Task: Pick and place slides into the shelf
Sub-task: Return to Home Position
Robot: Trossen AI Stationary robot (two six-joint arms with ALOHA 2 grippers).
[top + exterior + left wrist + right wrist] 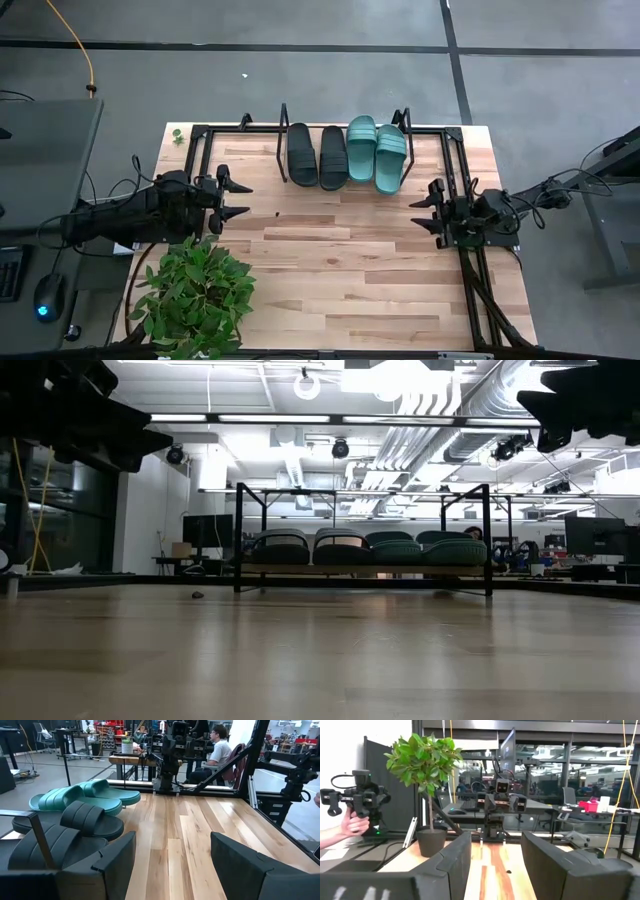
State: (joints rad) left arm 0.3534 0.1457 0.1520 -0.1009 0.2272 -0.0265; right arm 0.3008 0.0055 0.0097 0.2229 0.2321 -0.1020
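Light wooden surface (350, 270), potted plant (195, 295) beside left arm. Shelf (238, 535) at far edge carries all four slides in one row, side by side: black slides (302, 155) on left, teal slides (361, 148) on right. Left hand (248, 199) over surface's left side, fingers wide apart, empty. Right hand (414, 217) over right side, fingers partly apart, empty.

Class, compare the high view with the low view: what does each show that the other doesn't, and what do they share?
Only the high view: the potted plant. Only the low view: the room's ceiling lights and ducts. Both: the left gripper and right gripper, plus two black slides and two teal slides side by side on the shelf.
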